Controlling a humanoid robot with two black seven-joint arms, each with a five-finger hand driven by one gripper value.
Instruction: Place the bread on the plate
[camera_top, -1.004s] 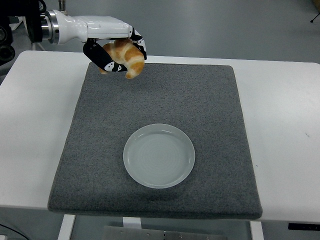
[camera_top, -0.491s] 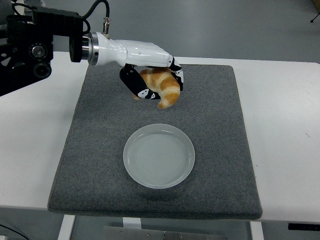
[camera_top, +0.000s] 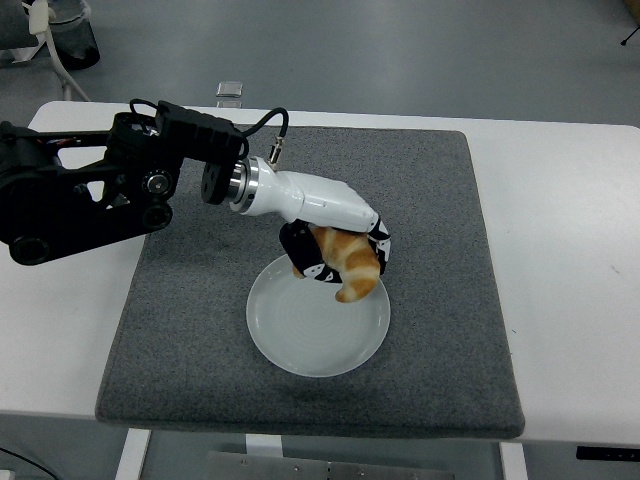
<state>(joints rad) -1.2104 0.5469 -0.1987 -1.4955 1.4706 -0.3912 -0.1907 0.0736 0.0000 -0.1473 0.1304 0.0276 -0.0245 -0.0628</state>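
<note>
One white table (camera_top: 570, 220), one grey mat (camera_top: 420, 200), one left hand (camera_top: 335, 250), one pale plate (camera_top: 310, 340), one bread (camera_top: 348, 262). Bread: golden-brown croissant, curved, clasped in the hand's fingers, over the plate's upper right rim.

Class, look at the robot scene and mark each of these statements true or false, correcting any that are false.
1. The left hand grips a croissant. True.
2. The croissant lies released on the plate. False: the hand holds it over the plate's far edge.
3. The plate sits on a grey mat. True.
4. The right hand steadies the plate. False: no right hand is in view.
5. The plate is square. False: it is round.
</note>
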